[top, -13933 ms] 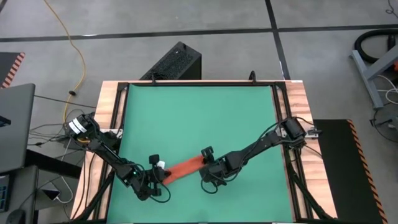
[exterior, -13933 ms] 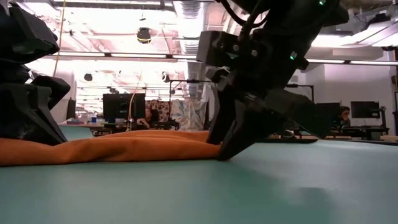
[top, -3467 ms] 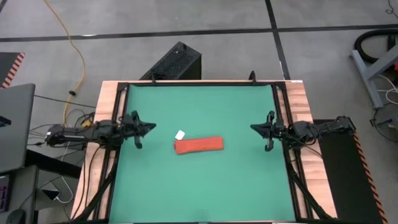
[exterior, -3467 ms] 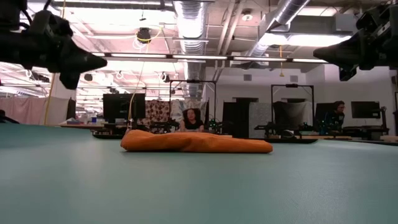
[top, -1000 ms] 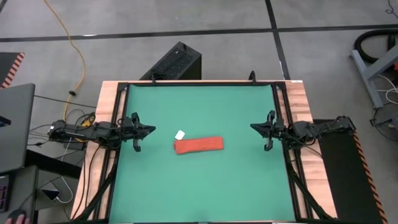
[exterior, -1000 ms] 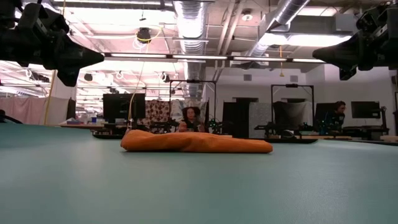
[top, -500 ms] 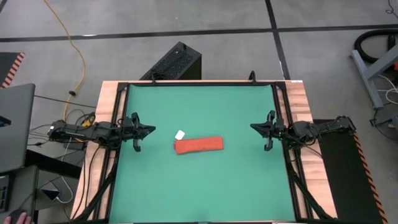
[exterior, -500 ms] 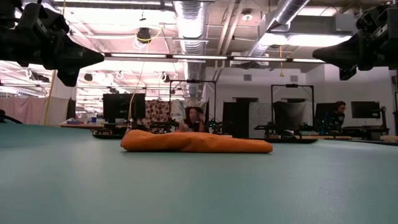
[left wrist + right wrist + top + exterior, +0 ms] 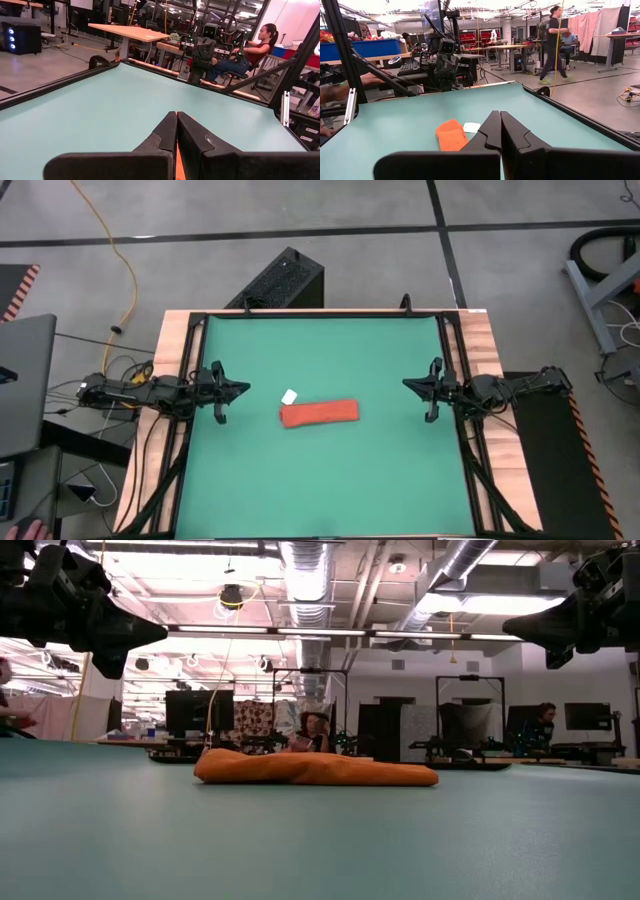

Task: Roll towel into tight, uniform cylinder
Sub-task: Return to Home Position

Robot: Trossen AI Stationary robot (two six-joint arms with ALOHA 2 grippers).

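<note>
Towel (image 9: pixel 319 414): orange-red cloth, rolled into a long low bundle. It lies flat near the middle of the green mat (image 9: pixel 320 350), well apart from both grippers. In the low view one end sits thicker than the other.
Tag (image 9: pixel 290 396): small, white, on the mat just beside the towel's left end. Any print is too small to read.
Left gripper (image 9: pixel 243 387): at the mat's left edge, above the surface, fingers pressed together on nothing.
Right gripper (image 9: pixel 407 385): at the mat's right edge, above the surface, fingers pressed together on nothing.
Seated person (image 9: pixel 250 47): beyond the table's far side.
</note>
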